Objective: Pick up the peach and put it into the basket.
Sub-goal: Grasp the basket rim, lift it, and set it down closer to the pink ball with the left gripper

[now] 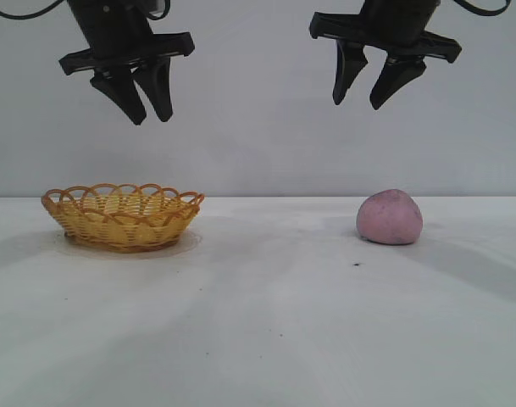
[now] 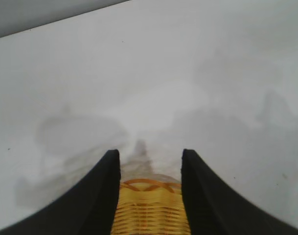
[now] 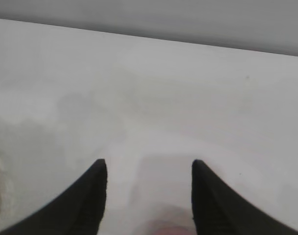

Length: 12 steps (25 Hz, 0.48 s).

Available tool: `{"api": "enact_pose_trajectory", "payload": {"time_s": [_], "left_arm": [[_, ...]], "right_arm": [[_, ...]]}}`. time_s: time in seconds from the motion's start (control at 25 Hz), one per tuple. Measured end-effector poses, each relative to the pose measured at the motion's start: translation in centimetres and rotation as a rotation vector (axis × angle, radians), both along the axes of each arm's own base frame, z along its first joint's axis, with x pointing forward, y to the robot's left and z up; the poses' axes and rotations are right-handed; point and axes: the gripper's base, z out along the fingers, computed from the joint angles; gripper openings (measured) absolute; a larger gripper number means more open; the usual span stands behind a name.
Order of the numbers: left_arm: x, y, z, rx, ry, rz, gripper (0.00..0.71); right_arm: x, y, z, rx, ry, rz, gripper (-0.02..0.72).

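Note:
The dusty pink peach [image 1: 390, 217] sits on the white table at the right. Its top edge shows faintly between the fingers in the right wrist view [image 3: 166, 227]. The yellow-orange wicker basket [image 1: 122, 215] stands on the table at the left and is empty as far as I can see; it also shows in the left wrist view [image 2: 149, 208]. My right gripper [image 1: 359, 103] hangs open and empty high above the peach, a little to its left. My left gripper [image 1: 152, 117] hangs open and empty high above the basket.
The white table [image 1: 258, 322] stretches wide between the basket and the peach. A small dark speck [image 1: 357, 264] lies in front of the peach. A pale grey wall stands behind the table.

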Motion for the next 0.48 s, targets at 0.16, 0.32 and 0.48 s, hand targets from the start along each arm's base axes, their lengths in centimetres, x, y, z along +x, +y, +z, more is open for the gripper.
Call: {"api": "enact_pose_trajectory", "payload": {"time_s": [0.16,0.32,0.48], "left_arm": [[0.0,0.0,0.2,0.001,0.001,-0.003,0.3],[0.4,-0.1,1.8,-0.009,-0.034,-0.006,0.3],[0.4,-0.1,2.2,-0.005,-0.034,-0.01,0.3]], "right_arm": [[0.0,0.0,0.0,-0.001,0.0,0.001,0.335],[0.0,0.0,0.0,-0.001,0.0,0.001,0.335],[0.0,0.0,0.0,-0.002,0.002,0.002,0.335]]}}
